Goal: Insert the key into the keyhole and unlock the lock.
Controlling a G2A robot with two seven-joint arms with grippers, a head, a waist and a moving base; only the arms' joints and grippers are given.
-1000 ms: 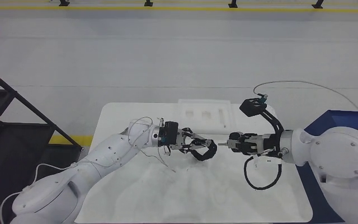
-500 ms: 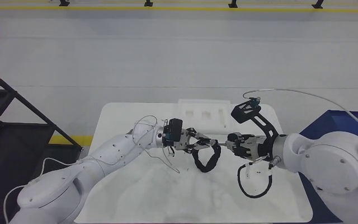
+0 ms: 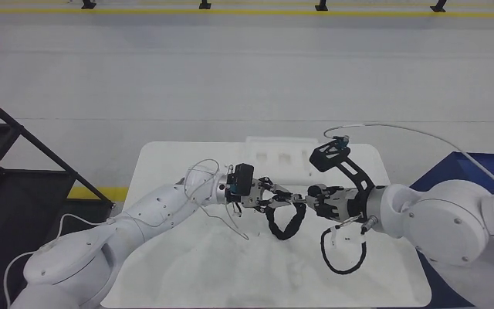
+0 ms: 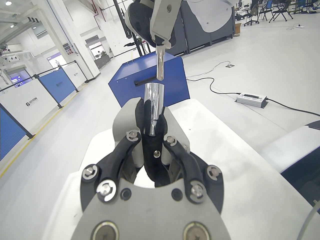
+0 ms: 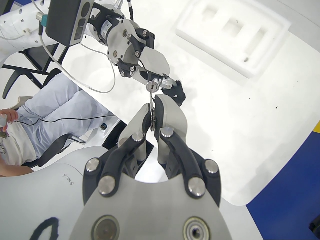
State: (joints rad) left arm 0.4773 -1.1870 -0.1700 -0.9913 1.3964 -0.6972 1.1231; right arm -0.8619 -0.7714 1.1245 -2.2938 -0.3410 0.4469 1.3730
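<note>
Just off the lock [image 4: 154, 101] gripped by the left end effector [image 4: 150, 112], the right end effector [image 5: 153, 104] pinches the key [image 4: 160, 63].

You see a glossy chrome cylinder lock [image 4: 154, 108], a smooth silver metal key [image 4: 160, 62] and a matt white foam tray [image 5: 240, 4].

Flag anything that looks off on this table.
Nothing is damaged or spilled. The lock, held in the left hand, faces the key in the right hand. Only a few dark specks dot the table and foam tray.
</note>
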